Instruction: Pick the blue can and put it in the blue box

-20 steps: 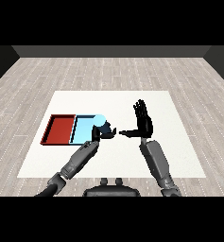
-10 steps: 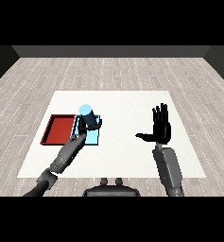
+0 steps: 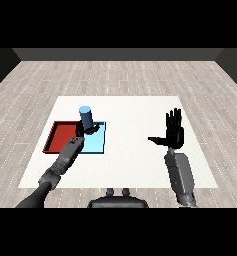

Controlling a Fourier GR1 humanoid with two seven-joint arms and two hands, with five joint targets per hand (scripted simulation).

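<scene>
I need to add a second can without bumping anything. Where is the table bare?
Bare: the wide strip between the light blue tray and the right hand, and the table's far edge. Crowded: the trays, where the left hand holds the blue can.

The blue can (image 3: 86, 118) stands upright, clasped in the left hand (image 3: 83, 130). The light blue tray (image 3: 96, 143) lies flat just under that hand and can.

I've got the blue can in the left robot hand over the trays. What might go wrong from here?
1. The blue can hangs over the blue tray's edge nearest the red tray; released here, it might land on the shared rim or tip over it.
2. The left robot hand holds the can low on its body, so it may tilt on release.
3. The right robot hand is open and well clear.
</scene>
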